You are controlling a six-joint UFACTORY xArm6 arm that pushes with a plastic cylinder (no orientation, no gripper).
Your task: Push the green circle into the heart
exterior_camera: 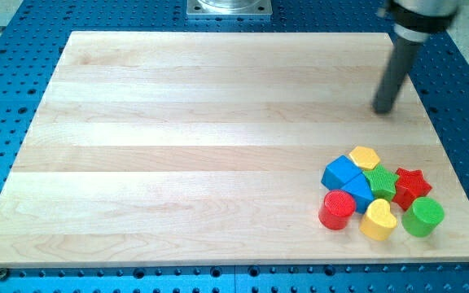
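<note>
Blue perforated metal frames everything, and on it lies our desk, a pale wooden board that fills most of the view. At the view's top edge a grey metal mount just shows.

Next in size is our rod, dark and straight, coming down from the view's top right. We carry no claw — nothing that could open, shut or take hold of anything — only this rod, and our tip rests on bare wood in the upper right of the desk, touching no block.

All the blocks sit packed together near the view's bottom right corner, well below our tip. We see two blue blocks — one at the cluster's left and another just below and right of it. A green star-like block sits in the middle, with a yellow block above it and a red star to its right. A red cylinder stands at the lower left.

The yellow heart lies at the cluster's bottom, and the green circle stands just beside it on the view's right, a narrow gap between them. From our tip the green circle is far towards the view's bottom and slightly right.
</note>
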